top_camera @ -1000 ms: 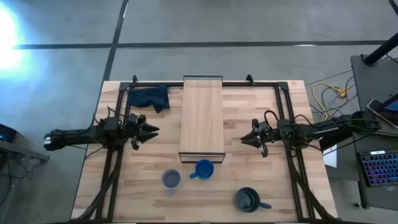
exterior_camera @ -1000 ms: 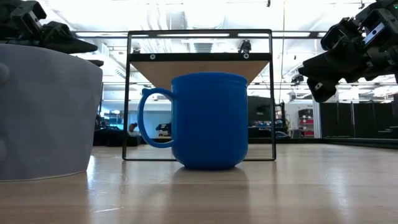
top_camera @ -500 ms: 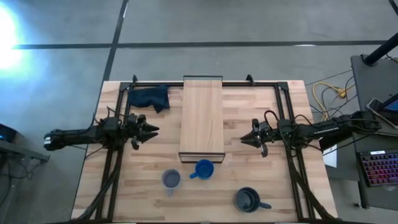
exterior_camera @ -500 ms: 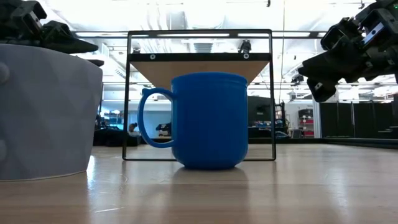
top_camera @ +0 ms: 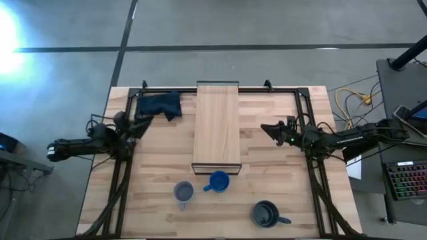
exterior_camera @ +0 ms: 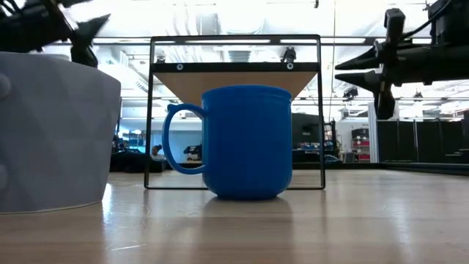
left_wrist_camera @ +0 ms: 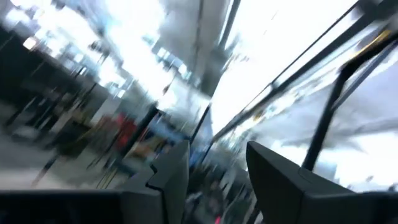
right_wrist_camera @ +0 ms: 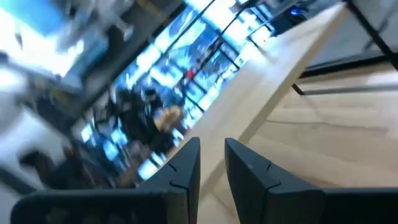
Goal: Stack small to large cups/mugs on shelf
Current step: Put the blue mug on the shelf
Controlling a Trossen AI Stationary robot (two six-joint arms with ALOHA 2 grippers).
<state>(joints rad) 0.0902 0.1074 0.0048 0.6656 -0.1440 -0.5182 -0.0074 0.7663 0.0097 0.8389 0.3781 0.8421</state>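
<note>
Three mugs stand upright on their bases on the table near its front edge: a small grey-blue one (top_camera: 183, 192), a bright blue one (top_camera: 219, 181) just before the shelf's near end, and a larger dark navy one (top_camera: 265, 214) to the right. The shelf (top_camera: 217, 120), a light wood board on a dark frame (exterior_camera: 234, 110), runs down the table's middle. My left gripper (top_camera: 140, 125) is open and empty left of the shelf. My right gripper (top_camera: 265, 128) is open by a narrow gap (right_wrist_camera: 212, 158) and empty right of the shelf. Both are above the table.
A dark blue cloth (top_camera: 159, 105) lies at the far left beside the shelf. Dark rails (top_camera: 120, 180) run along both sides of the table. Bare wood lies between the shelf and each arm. In the low view the grey-blue mug (exterior_camera: 51, 132) is closest, at the left.
Both grippers have risen, gone toward the table's far edge and tipped their fingers upward. My left gripper has also drawn back toward the left edge. The mugs and the shelf have stayed where they were.
</note>
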